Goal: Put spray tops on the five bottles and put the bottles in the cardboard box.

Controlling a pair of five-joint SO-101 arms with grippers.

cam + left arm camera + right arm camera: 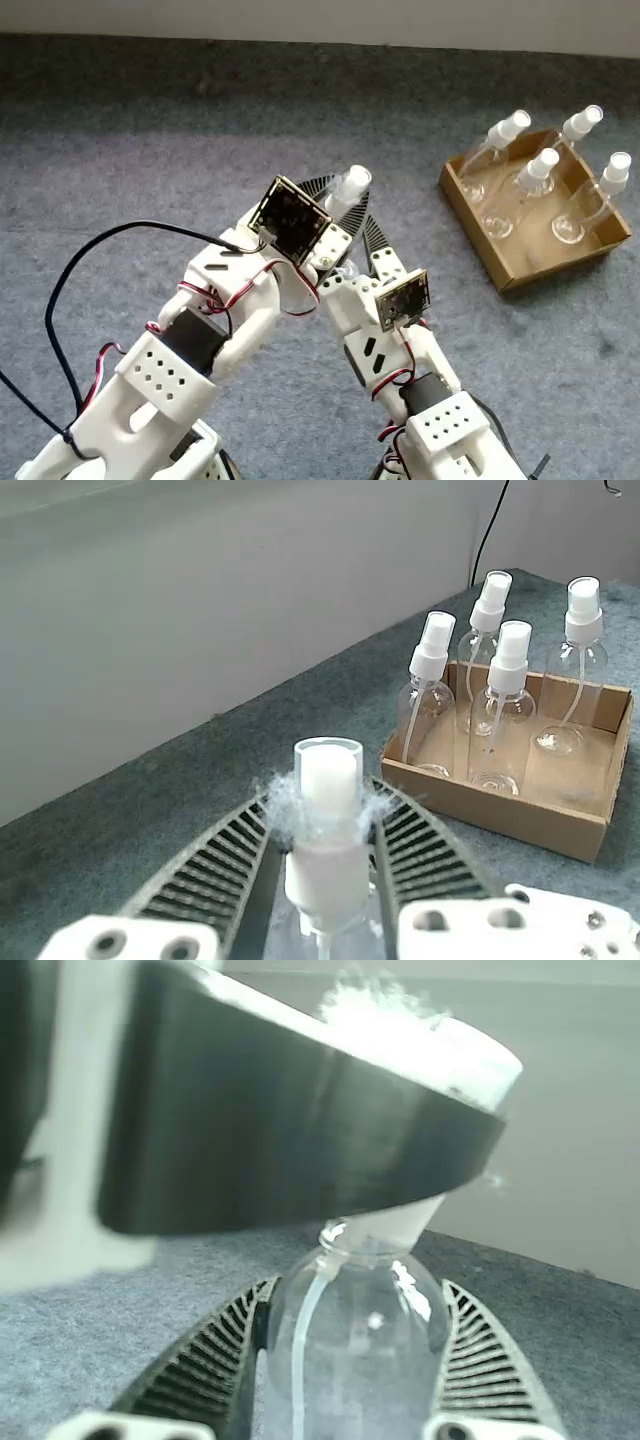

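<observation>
A clear bottle stands upright between the fingers of my right gripper, which is shut on its body. Its white spray top sits on the bottle's neck, and my left gripper is shut on that top from both sides. In the high view both grippers meet mid-table, with the spray top sticking out past the left gripper; the bottle below is mostly hidden. The cardboard box lies to the right with several capped bottles in it.
Grey carpet covers the table. The box holds its bottles upright, with some bare floor at its near side. A pale wall runs along the far edge. Black and red cables trail beside the left arm.
</observation>
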